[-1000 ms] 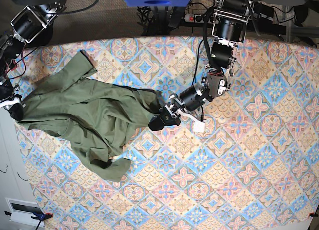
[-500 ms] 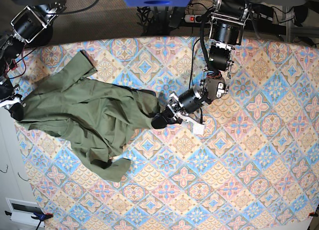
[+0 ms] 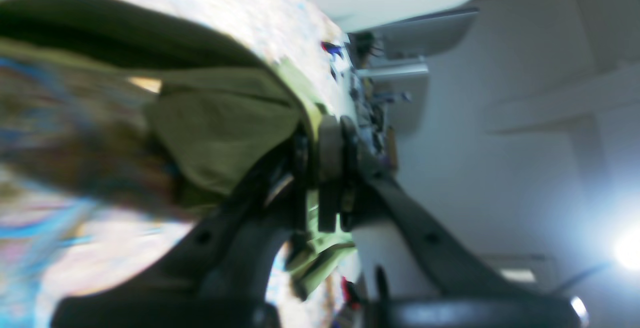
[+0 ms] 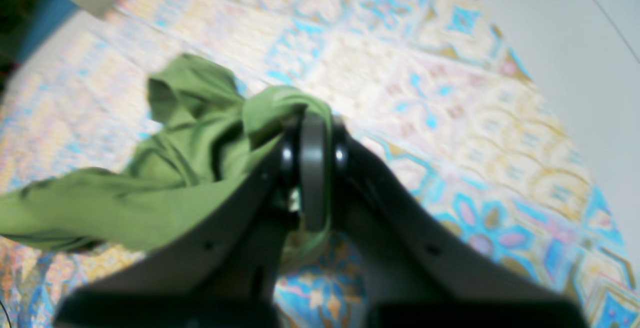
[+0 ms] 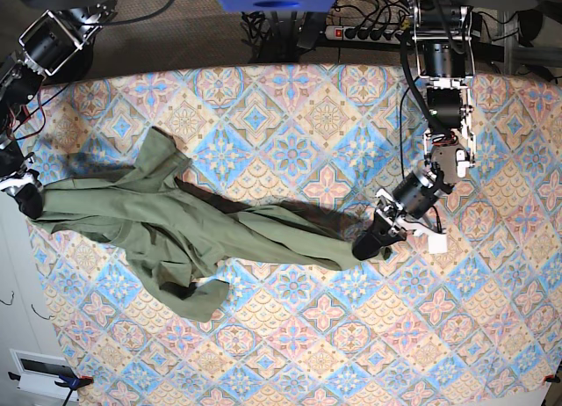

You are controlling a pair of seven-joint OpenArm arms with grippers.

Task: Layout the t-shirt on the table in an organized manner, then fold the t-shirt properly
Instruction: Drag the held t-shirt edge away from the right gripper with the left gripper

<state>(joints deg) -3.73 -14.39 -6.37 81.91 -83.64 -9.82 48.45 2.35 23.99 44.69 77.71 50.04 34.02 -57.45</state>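
Between both end effectors the tee (image 5: 193, 226) stretches over the worktop (image 5: 492, 336): left end effector (image 5: 369, 244) and right end effector (image 5: 26, 198) each clamp cloth. Spreading step; next likely needs flattening bunched folds.

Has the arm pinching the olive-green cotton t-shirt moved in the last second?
Yes. The left end effector dragged the olive-green cotton t-shirt toward the base view's right, across the tile-patterned table.

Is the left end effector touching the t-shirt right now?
Touching. In the left wrist view the left end effector is shut on a fold of the t-shirt, green cloth pinched between its pads.
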